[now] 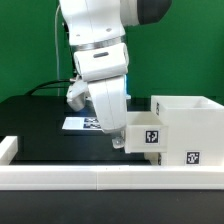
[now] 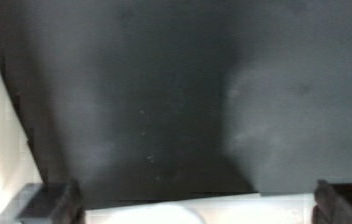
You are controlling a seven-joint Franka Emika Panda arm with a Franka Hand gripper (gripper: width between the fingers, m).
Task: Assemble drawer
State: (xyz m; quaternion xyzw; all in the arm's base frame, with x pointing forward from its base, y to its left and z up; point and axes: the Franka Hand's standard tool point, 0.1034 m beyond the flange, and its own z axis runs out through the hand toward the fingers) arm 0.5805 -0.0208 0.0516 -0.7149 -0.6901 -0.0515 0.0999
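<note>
In the exterior view the tall white shell of the drawer stands at the right, with a tag low on its front. A small white tray with a tag sits against the shell's left side. My gripper hangs at the tray's left end. In the wrist view my gripper has its dark fingers far apart. A white part, probably the tray, lies between them, with a gap to the other finger. The second tray shows partly beneath the first one.
A low white border rail runs along the front, with a raised end at the exterior view's left. The marker board lies on the black table behind my arm. A cable hangs at the back left.
</note>
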